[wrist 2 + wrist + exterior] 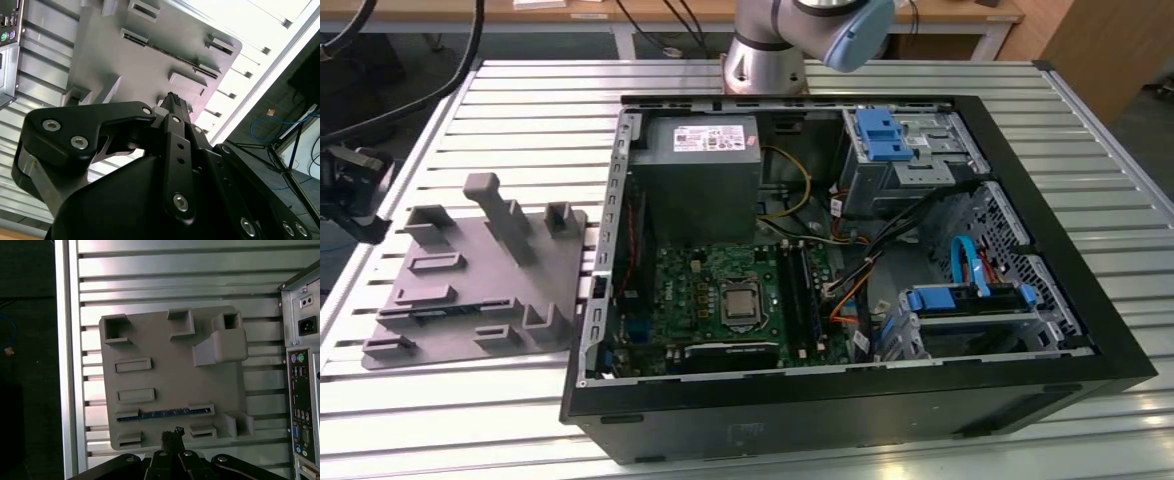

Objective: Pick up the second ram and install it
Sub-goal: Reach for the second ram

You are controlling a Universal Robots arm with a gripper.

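Gripper (172, 432), clenched with nothing in it, hangs above the grey fixture plate (165, 355) on the counter (175, 285), and the second ram (162, 414) stands on its edge in a long slot of this plate.

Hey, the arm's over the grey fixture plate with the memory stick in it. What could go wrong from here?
1. In the first wrist view the gripper hangs beside the second ram, not over it; a misaligned descent could strike the end holders on the fixture plate.
2. The ram is thin and stands on edge, so an off-centre grip might tilt it.
3. Loose cables lie by the motherboard and may snag it.
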